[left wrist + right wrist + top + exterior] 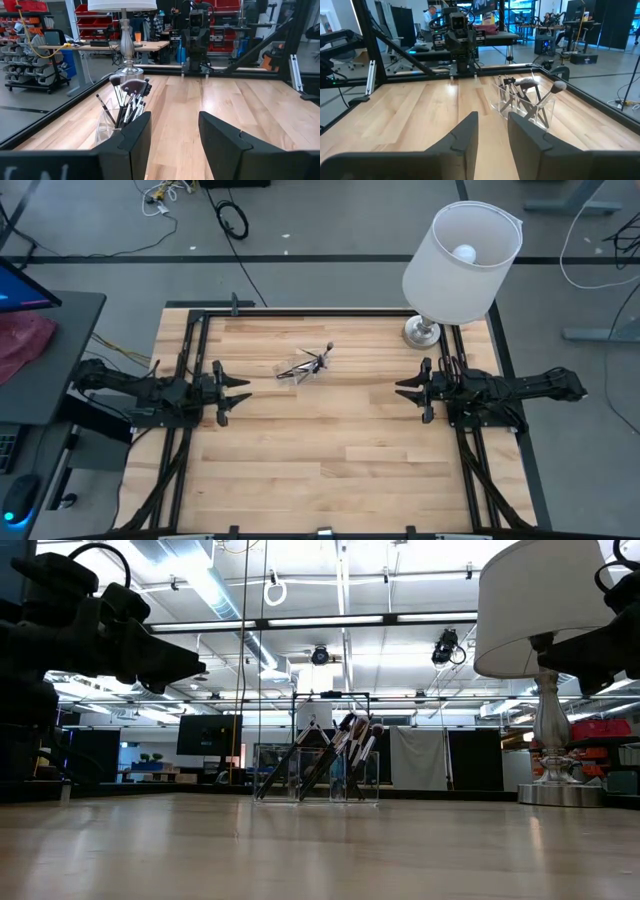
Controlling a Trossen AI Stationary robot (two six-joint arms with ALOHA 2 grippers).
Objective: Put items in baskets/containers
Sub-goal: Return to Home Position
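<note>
A clear plastic container (296, 371) stands on the table toward its far side, left of centre. Several dark-handled makeup brushes (314, 361) stand in it, leaning, bristle tips up. The low view shows the container (316, 776) and brushes (340, 745) upright on the wood. My left gripper (243, 392) hovers open over the table's left side, near of the container (107, 125). My right gripper (402, 391) hovers open over the right side; its wrist view shows the container (522, 105) and brushes (530, 87) ahead.
A lamp with a white shade (462, 262) and metal base (421, 332) stands at the far right corner, close to my right arm. A black frame (300, 310) borders the table. Bare wood (330, 460) spreads across the middle and near side.
</note>
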